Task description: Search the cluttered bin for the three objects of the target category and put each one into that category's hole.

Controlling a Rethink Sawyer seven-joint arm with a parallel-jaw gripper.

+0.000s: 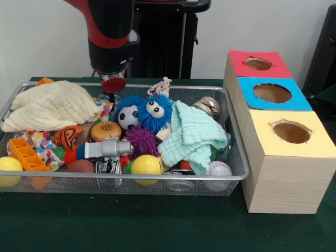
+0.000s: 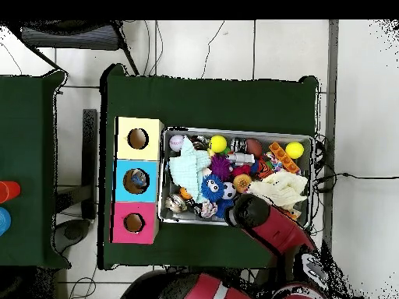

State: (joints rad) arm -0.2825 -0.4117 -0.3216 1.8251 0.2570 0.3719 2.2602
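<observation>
1. At the far left of the silver wire-mesh bin [image 1: 79, 178], a cream waffle-weave cloth [image 1: 52, 105] is lying over the far corner. It is probably hiding things beneath it.
2. Near of it, a small yellow smooth ball [image 1: 9, 167] is resting against the near left wall, just beside an orange plastic grid block [image 1: 26, 155].
3. The gripper [image 1: 113, 84] is hanging over the far middle of the bin. Only its red round end is showing, so I cannot tell whether it is apart or together. Nothing is showing in its hold.
4. Just right of and below it, a small black-and-white soccer ball [image 1: 127, 116] is sitting, touching a blue fuzzy toy with googly eyes [image 1: 155, 113].
5. The task sentence is not naming the category. If it is balls, the soccer ball is lying closest to the gripper. It looks light and slick, and likely to roll, so a hold across its widest part would suit.
6. Nearer, a purple spiky rubber ball [image 1: 142, 140] and a second yellow ball [image 1: 146, 165] are lying apart from the gripper.
7. Rightward, a mint green cloth [image 1: 194, 136] is draping over other things, and a white baseball [image 1: 219, 169] is sitting in the near right corner.
8. Right of the bin, a wooden box with three holes [image 1: 283, 178] is standing ready.
</observation>
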